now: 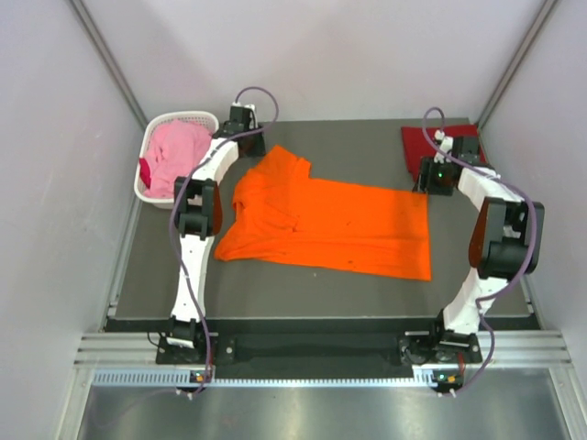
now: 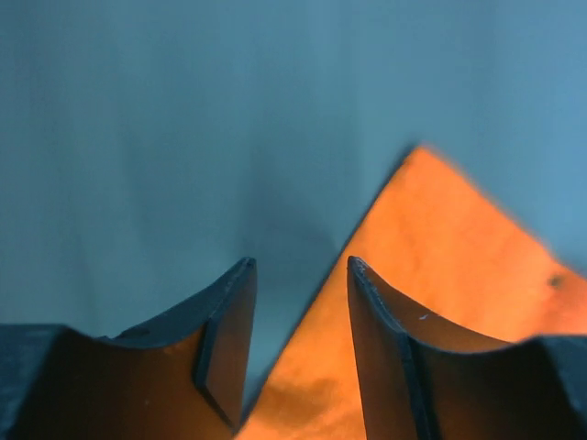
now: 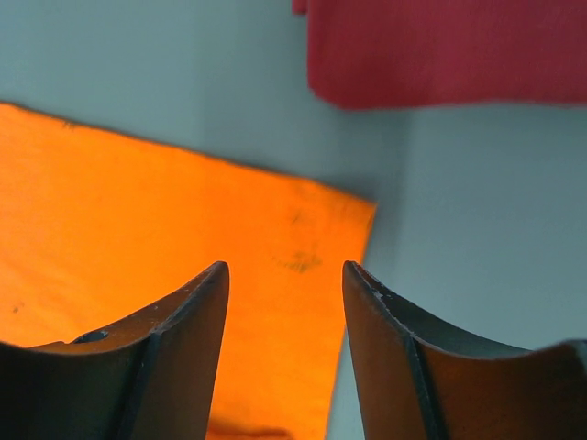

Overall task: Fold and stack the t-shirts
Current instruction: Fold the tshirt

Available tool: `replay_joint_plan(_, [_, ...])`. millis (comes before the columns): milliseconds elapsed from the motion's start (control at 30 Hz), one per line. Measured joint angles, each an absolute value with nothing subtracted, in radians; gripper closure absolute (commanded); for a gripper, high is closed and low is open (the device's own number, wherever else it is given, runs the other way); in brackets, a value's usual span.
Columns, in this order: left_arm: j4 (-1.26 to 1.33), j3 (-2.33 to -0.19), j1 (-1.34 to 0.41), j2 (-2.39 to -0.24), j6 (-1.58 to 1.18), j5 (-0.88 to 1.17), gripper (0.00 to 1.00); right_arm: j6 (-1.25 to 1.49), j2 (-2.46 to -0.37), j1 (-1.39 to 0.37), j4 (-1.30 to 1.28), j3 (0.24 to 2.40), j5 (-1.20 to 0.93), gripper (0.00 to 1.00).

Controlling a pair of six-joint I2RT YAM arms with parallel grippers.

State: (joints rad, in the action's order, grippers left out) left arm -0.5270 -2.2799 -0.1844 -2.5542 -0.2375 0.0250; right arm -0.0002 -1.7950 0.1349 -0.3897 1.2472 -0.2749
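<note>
Covering the middle of the dark table (image 1: 275,293), the orange t-shirt (image 1: 330,220) lies spread out. The pink t-shirt (image 1: 174,151) sits bunched in the white basket (image 1: 183,119) at the far left corner. The dark red t-shirt (image 1: 417,147) lies far right. The left gripper (image 2: 298,266) and right gripper (image 3: 284,270) hover at the orange shirt's far corners, jaws apart, empty.

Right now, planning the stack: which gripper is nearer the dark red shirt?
Right. The right gripper sits just beside the dark red shirt; the left gripper is far off, near the white basket.
</note>
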Motion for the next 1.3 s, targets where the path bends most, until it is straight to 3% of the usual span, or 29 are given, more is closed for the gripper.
replay_joint_plan(300, [-0.471, -2.325, -0.161, -2.604, -0.2, 0.183, 0.48, -0.129, -1.933, 0.167, -0.427, 1.349, -0.347, 0.44])
replay_joint_plan(600, [-0.404, -2.346, -0.181, -2.638, -0.175, 0.27, 0.56, -0.193, -2.01, 0.181, -0.465, 1.411, -0.368, 0.47])
replay_joint_plan(767, [-0.381, -2.349, -0.187, -2.65, -0.173, 0.292, 0.78, -0.219, -2.026, 0.181, -0.463, 1.423, -0.371, 0.57])
replay_joint_plan(800, [-0.375, -2.349, -0.187, -2.653, -0.174, 0.3, 0.9, -0.224, -2.028, 0.181, -0.462, 1.423, -0.374, 0.61])
replay_joint_plan(833, [-0.37, -2.35, -0.187, -2.656, -0.173, 0.304, 1.0, -0.227, -2.029, 0.181, -0.46, 1.423, -0.377, 0.72])
replay_joint_plan(933, [-0.358, -2.35, -0.188, -2.659, -0.176, 0.321, 1.0, -0.236, -2.033, 0.181, -0.455, 1.423, -0.376, 0.92])
replay_joint_plan(1033, [-0.355, -2.35, -0.188, -2.659, -0.183, 0.314, 1.0, -0.235, -2.034, 0.181, -0.431, 1.419, -0.358, 0.99])
replay_joint_plan(1300, [-0.32, -2.259, -0.182, -2.594, -0.238, 0.228, 1.0, -0.212, -1.989, 0.181, -0.316, 1.34, -0.315, 1.0])
